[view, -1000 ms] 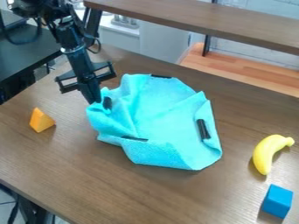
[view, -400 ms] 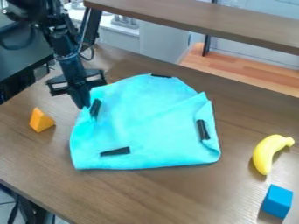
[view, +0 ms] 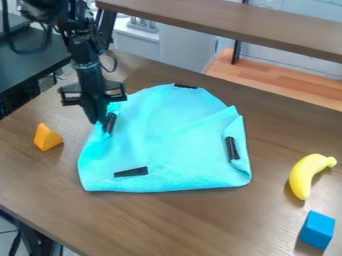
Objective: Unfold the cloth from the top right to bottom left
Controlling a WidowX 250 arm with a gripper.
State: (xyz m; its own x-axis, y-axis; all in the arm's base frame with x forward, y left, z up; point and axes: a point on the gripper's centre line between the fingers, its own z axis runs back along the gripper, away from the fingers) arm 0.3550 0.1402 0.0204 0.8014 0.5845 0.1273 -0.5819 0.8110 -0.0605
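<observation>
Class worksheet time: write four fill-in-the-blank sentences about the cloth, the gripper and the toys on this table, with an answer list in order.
1. The cloth shows ____ black strips.
2. Of the cloth's left and right sides in the camera view, the gripper is at the ____ one.
3. The toy banana is coloured ____.
4. The cube near the banana is coloured ____.

Missing words: four; left; yellow; blue.
</observation>
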